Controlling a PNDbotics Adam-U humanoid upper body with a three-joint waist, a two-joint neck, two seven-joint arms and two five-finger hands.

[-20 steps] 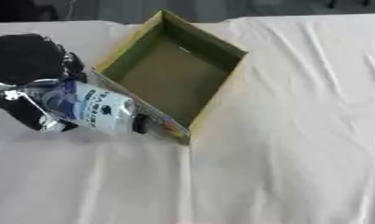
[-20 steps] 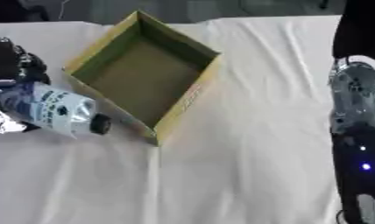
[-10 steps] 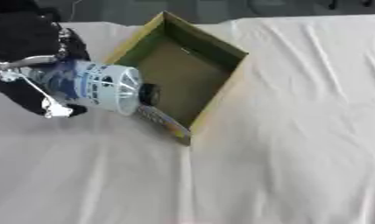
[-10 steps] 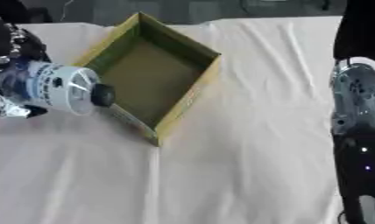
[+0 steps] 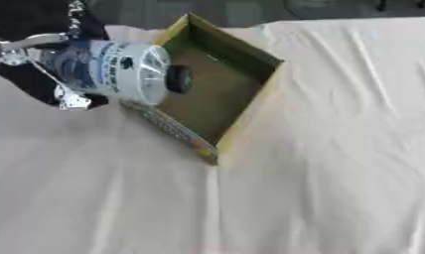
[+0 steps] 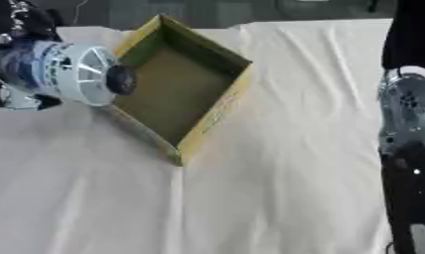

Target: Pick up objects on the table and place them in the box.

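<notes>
An open, shallow cardboard box (image 5: 218, 89), yellow-brown on its walls and olive-brown inside, lies on a table covered with a creased white cloth (image 5: 320, 163). The box sits askew, 1 corner pointing toward the near side of the table, and its inside holds nothing that can be seen.

The robot's left hand (image 5: 51, 67), black with silver and white parts, is at the left of the box, lifted above the cloth. Its fingers are curled round a clear plastic bottle (image 5: 120, 71) with a blue-and-white label and a dark round cap (image 5: 178, 79). The bottle lies roughly level in the hand, its cap end pointing toward the box. The cap and the bottle's ribbed shoulder reach over the left wall of the box, so the front of the bottle hangs above the box's left part while the rest of it is just outside that wall. It does not appear to touch the box floor; whether it grazes the wall cannot be told.

Well to the right of the box, the robot's right arm (image 6: 407, 149), silver at the top and black lower down, runs down the edge of the right eye view. The right hand itself shows only in part, at the top of that edge.
</notes>
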